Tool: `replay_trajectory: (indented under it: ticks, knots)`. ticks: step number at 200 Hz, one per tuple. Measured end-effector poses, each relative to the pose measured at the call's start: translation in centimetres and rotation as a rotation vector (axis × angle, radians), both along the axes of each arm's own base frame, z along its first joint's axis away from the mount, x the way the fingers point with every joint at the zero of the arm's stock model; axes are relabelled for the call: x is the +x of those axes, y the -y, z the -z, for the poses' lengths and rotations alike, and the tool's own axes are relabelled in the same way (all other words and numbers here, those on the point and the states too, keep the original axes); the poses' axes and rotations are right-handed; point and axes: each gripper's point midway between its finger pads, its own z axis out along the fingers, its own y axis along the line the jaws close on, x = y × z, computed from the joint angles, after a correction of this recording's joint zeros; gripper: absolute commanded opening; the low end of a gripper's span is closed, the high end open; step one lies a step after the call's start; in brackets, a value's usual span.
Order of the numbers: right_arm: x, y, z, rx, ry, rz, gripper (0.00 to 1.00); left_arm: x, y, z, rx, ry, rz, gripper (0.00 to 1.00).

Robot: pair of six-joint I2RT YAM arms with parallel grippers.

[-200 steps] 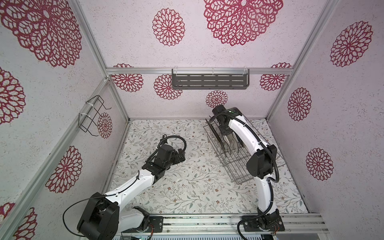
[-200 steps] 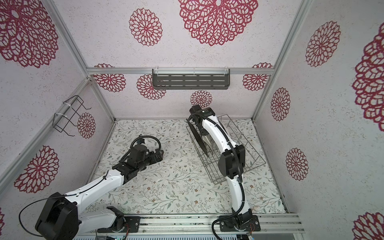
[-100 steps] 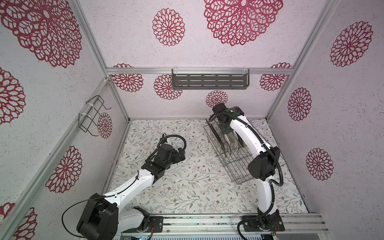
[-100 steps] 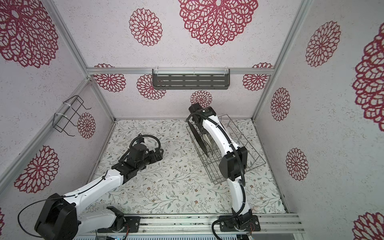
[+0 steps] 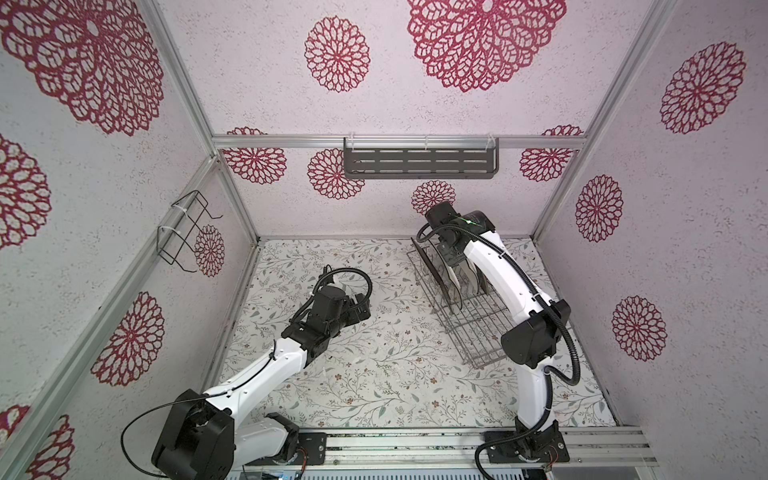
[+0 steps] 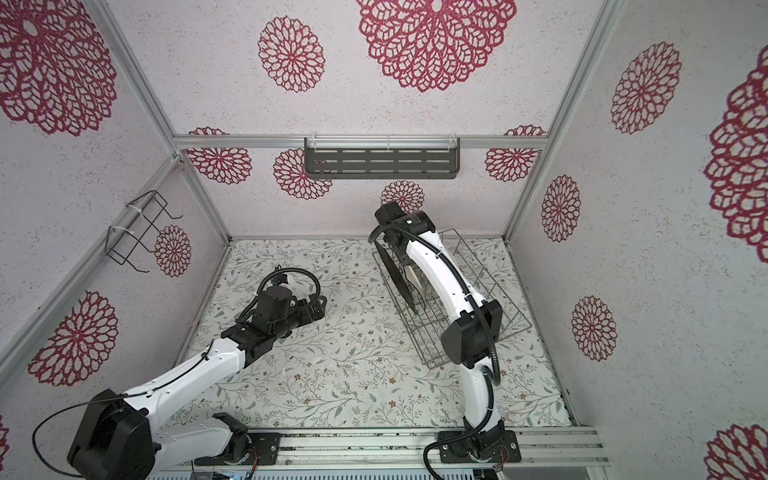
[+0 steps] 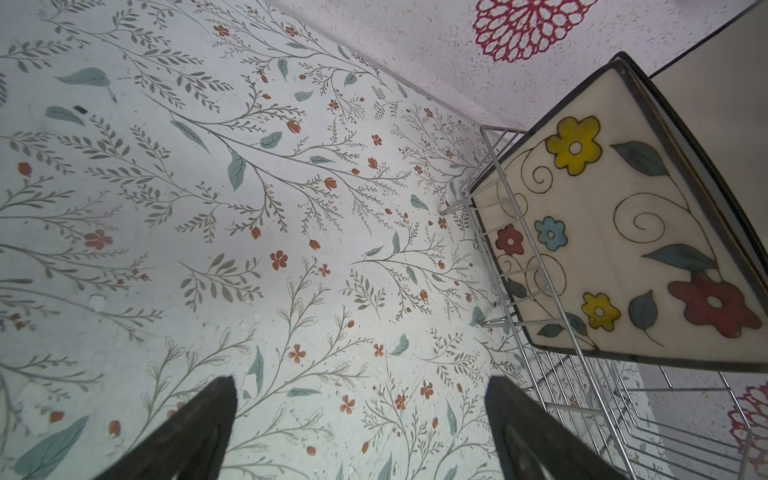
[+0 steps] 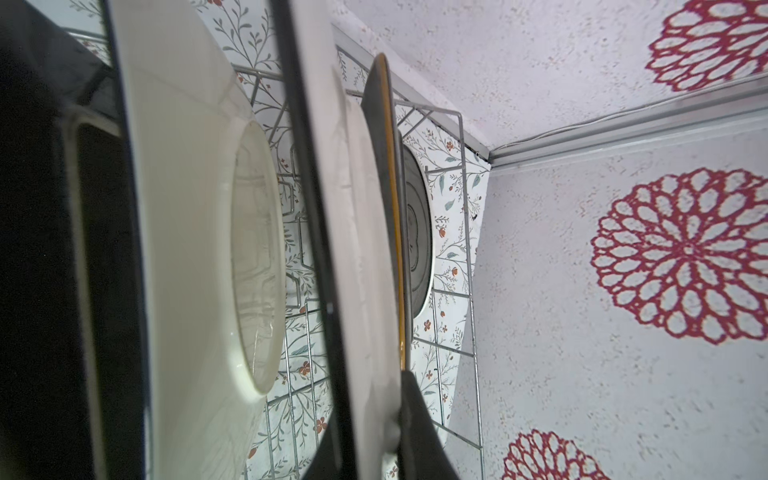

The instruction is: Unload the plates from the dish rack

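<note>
over the floral table cover (image 5: 374, 374) on the left, the left gripper (image 5: 359, 309) hangs with its jaws spread wide and nothing between them. it points toward the dish rack (image 5: 478, 332) but is well apart from it. its wrist view shows a cream floral square plate (image 7: 623, 249) standing on edge at the rack's left side. further right, the right gripper (image 5: 453, 264) is down among the plates at the rack's far end. its jaws look clenched narrow on the rim of a white dark-rimmed plate (image 8: 357, 249). a cream plate (image 8: 187, 208) stands on one side of it and a black orange-edged plate (image 8: 378, 145) just beside it on the other. the plates stand upright between the tines, so i judge the lift must go straight up in the held plate's own plane. the right arm is the nearer one.
</note>
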Motion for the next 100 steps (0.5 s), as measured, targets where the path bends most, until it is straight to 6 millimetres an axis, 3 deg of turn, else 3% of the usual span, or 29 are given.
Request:
replay_trajectory:
  ticks: [100]
  knots:
    - [-3.1,-1.0,-6.0,-0.001,0.127,-0.068,0.00,0.3,0.0,-1.6,0.016,0.007,0.002,0.98]
